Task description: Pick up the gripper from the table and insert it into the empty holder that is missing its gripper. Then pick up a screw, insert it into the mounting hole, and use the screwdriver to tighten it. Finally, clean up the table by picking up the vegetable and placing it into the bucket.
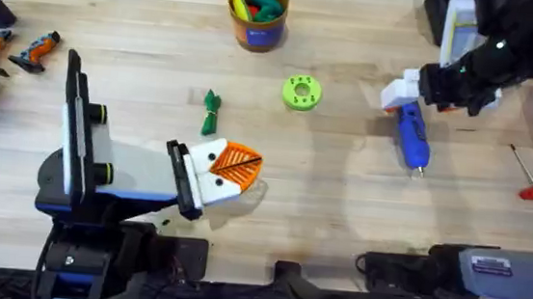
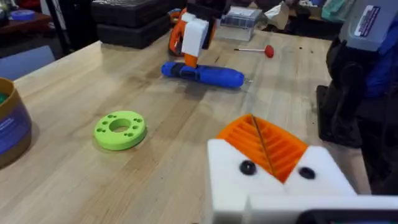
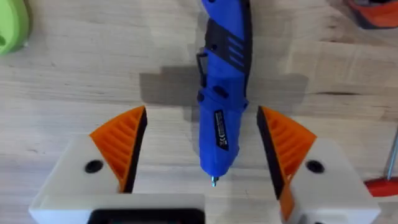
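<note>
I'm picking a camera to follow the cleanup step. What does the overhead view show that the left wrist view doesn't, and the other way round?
Overhead alone: the vegetable lying on the table, and the bucket's inside, with colored items in it. Left wrist alone: a close look at the left gripper, its orange pads pressed together. Both: the green ring, the screwdriver lying flat with the right gripper over one end, and the red-handled rod.
</note>
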### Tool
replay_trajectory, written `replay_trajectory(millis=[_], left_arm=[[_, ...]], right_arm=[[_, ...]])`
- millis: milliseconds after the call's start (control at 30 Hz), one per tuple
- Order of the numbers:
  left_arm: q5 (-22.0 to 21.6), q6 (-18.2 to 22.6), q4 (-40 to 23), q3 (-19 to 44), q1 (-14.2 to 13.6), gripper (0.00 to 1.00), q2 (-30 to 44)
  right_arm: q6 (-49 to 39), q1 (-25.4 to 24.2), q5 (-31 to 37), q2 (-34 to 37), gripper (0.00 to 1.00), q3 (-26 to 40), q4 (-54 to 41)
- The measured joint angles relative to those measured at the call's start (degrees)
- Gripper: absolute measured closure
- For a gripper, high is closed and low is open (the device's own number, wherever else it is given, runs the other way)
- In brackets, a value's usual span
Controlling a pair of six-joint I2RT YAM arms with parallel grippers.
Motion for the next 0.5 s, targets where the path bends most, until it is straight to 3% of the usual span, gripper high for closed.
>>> replay_trajectory(millis=[500], left_arm=[[0.0,0.0,0.0,0.0,0.0,0.988,0.0]], right_arm=[[-3.0,-0.1,2.1,6.9,0.01,-0.1,2.5]])
